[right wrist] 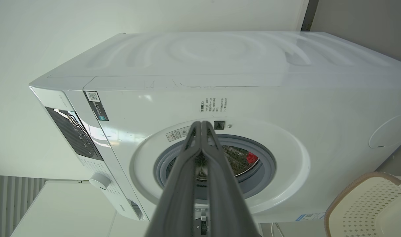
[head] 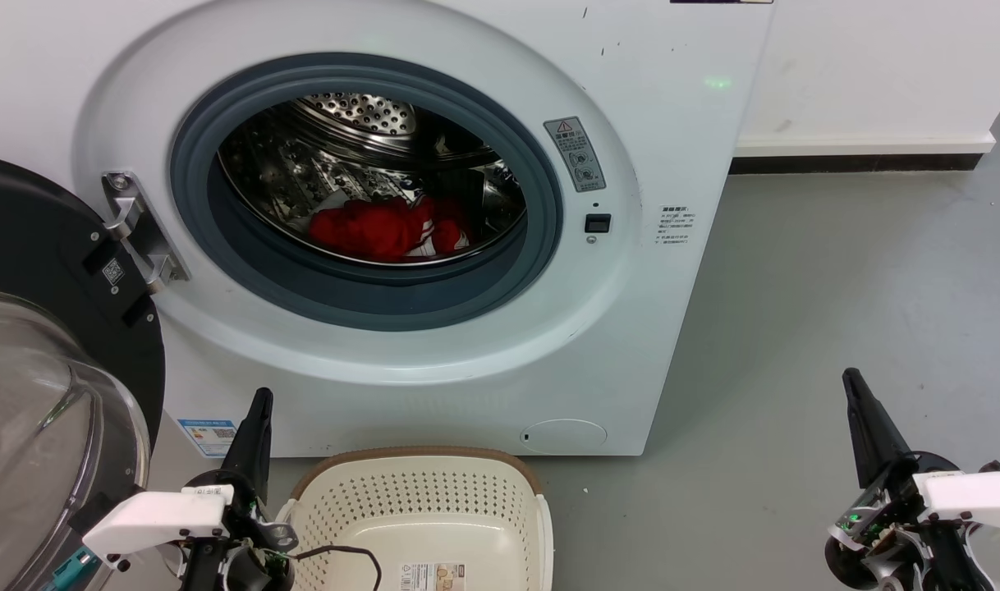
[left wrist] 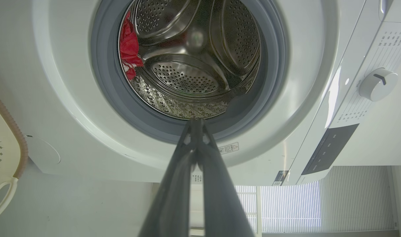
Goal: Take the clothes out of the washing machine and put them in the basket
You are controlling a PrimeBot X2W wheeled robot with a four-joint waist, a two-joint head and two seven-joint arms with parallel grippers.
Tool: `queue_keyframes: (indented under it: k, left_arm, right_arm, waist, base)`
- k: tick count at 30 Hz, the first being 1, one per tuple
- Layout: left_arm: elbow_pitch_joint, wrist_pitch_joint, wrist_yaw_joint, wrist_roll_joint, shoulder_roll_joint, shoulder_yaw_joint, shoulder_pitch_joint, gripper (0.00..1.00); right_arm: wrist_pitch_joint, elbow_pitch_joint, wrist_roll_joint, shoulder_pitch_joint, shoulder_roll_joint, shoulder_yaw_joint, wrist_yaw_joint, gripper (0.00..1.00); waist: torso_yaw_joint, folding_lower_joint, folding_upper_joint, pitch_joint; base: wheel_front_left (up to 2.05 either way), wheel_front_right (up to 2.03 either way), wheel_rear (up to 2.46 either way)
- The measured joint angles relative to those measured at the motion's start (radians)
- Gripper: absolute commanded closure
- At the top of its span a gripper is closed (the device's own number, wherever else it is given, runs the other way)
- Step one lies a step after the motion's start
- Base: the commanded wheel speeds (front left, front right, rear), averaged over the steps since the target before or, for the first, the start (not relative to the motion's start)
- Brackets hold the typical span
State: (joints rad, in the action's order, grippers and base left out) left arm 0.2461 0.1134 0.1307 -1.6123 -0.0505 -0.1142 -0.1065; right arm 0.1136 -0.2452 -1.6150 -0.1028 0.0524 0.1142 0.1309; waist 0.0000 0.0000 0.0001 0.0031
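At the far left, the black-framed glass door (head: 48, 386) is swung wide on its hinge (head: 136, 228), leaving the porthole free for an arm to enter. Just right of the door, the left gripper (head: 261, 400) hangs low over the floor (head: 795, 328). Its two dark fingers are pressed together on nothing and point up toward the opening. In its wrist view the tips line up with the lower rim of the grey seal, so it looks readied for a reach, not a grasp. Next comes the basket (head: 418, 453), standing on the floor just before the foot of the washing machine (head: 656, 345), under the porthole, with no garment in it. That placement, I judge, keeps the carry from drum to basket short. Above the basket, the clothes (head: 377, 230) lie bunched at the bottom of the perforated drum (head: 360, 111), near its front lip. All the red fabric is inside, so nothing has been taken out yet. At the far right, the right gripper (head: 851, 384) is likewise clenched on nothing, held well apart from the machine over bare floor.
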Motion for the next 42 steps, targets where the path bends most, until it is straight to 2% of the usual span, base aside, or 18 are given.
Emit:
queue_keyframes:
  k: [20,21,22,23,24,30,35,42]
  left_arm:
    - [0.0,0.0,0.0,0.0,0.0,0.0,0.0,1.0]
    - [0.006,-0.001,0.0,0.0,0.0,0.001,0.002,0.0]
    - [0.015,-0.001,0.0,0.0,0.001,0.002,0.008,0.0]
    - [0.024,-0.002,0.0,0.0,0.002,0.004,0.017,1.0]
    - [0.03,-0.003,0.0,0.0,0.003,0.007,0.025,0.0]
    - [0.029,-0.033,-0.002,0.009,0.003,0.036,0.027,0.0]
    - [0.015,-0.057,-0.001,0.06,0.003,0.048,0.024,0.0]
    - [-0.017,-0.087,-0.002,0.178,0.003,0.061,0.02,0.0]
  right_arm:
    - [0.0,0.0,0.0,0.0,0.0,0.0,0.0,1.0]
    - [0.0,-0.005,0.0,0.003,0.0,0.0,0.0,0.0]
    - [0.0,-0.014,0.0,0.008,0.0,-0.001,0.0,0.0]
    - [0.0,-0.022,0.0,0.017,-0.001,-0.001,0.0,1.0]
    - [-0.002,-0.026,0.0,0.026,-0.001,-0.002,0.0,0.0]
    - [-0.03,-0.009,0.009,0.032,-0.001,-0.02,0.0,0.0]
    - [-0.056,0.007,0.049,0.044,-0.002,-0.029,0.0,0.0]
    - [-0.087,0.036,0.189,0.047,-0.002,-0.043,0.0,0.0]
  waist:
    - [0.0,0.0,0.0,0.0]
    - [0.0,0.0,0.0,0.0]
    - [0.0,0.0,0.0,0.0]
    - [0.0,0.0,0.0,0.0]
    - [0.0,0.0,0.0,0.0]
    - [-0.002,0.0001,0.0,0.0]
    - [-0.004,0.0,0.0,0.0]
    - [-0.007,0.0,0.0,0.0]
  base:
    - [0.0,0.0,0.0]
    - [0.0,0.0,0.0]
    - [0.0,0.0,0.0]
    - [0.0,0.0,0.0]
    - [0.0,0.0,0.0]
    - [0.0,0.0,0.0]
    - [0.0,0.0,0.0]
    - [0.0,0.0,0.0]
